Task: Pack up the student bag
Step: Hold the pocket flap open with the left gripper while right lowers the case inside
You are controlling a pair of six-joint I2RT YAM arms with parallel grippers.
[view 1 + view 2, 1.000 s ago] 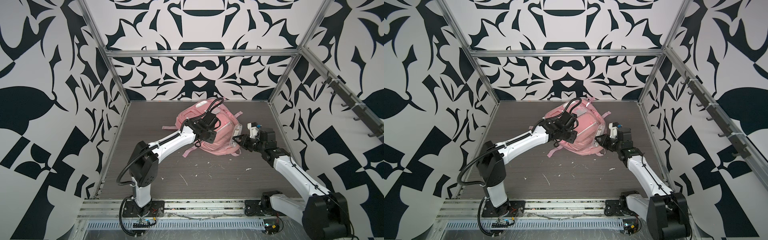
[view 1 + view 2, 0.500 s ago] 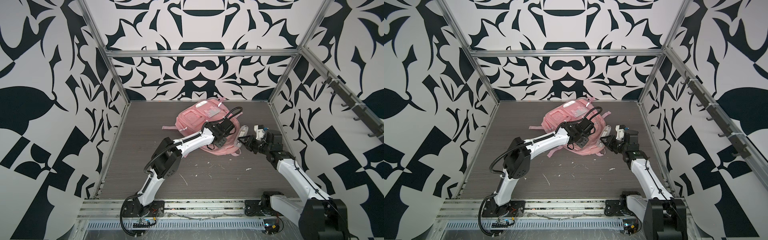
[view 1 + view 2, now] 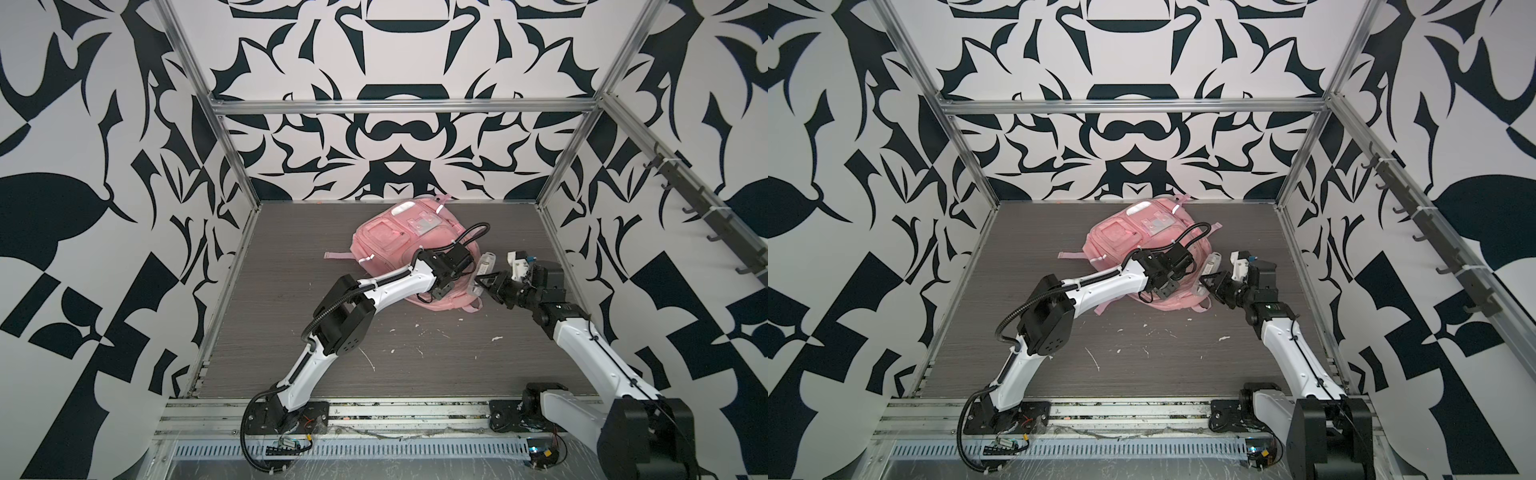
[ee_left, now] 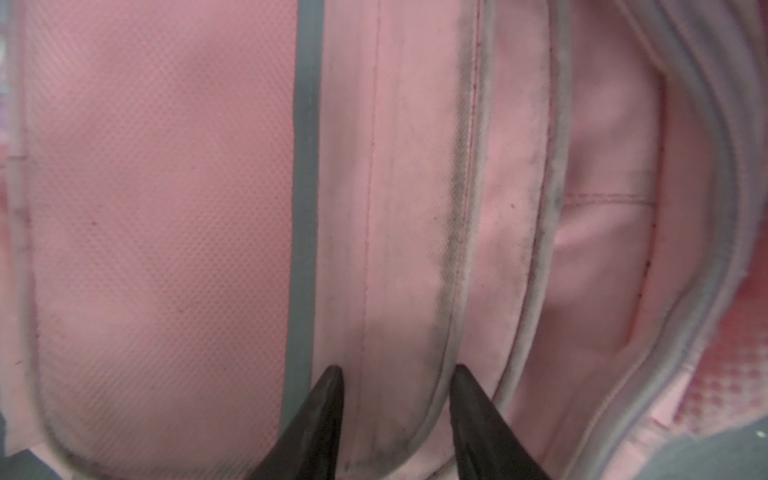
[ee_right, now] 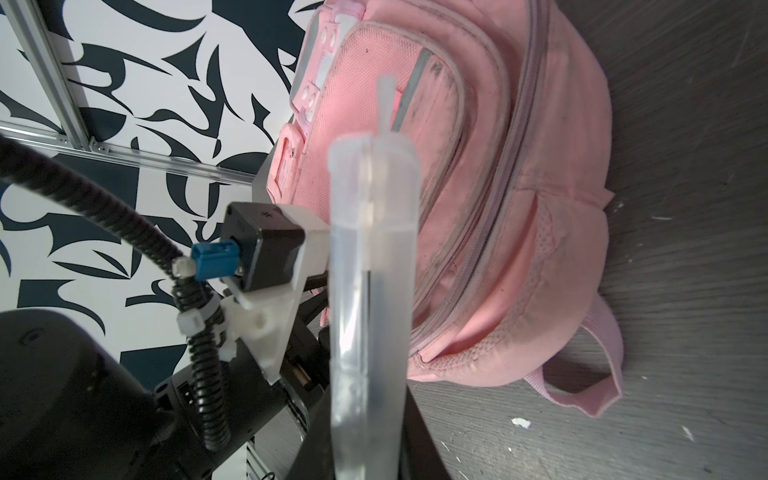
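Note:
The student bag (image 3: pixel 390 237) (image 3: pixel 1121 237) is a pink backpack lying on the dark table near the back wall. My left gripper (image 3: pixel 440 286) (image 3: pixel 1160 291) hovers low over its right side. In the left wrist view the left gripper (image 4: pixel 397 370) is open, its tips straddling a grubby pink panel of the bag (image 4: pixel 166 208) between a silver strip and a zip edge. My right gripper (image 3: pixel 482 282) (image 3: pixel 1206 284) (image 5: pixel 368 411) is shut on a clear plastic case (image 5: pixel 372 249) (image 3: pixel 485 266), held just right of the bag (image 5: pixel 519 208).
A loose pink strap (image 3: pixel 336 255) trails left of the bag and a strap loop (image 5: pixel 598 374) lies at its base. White crumbs (image 3: pixel 494 338) dot the table in front. A rail of hooks (image 3: pixel 702 224) runs along the right wall.
My left arm has come down lower over the bag's right side near the case. The right gripper has kept hold of the case and barely shifted.

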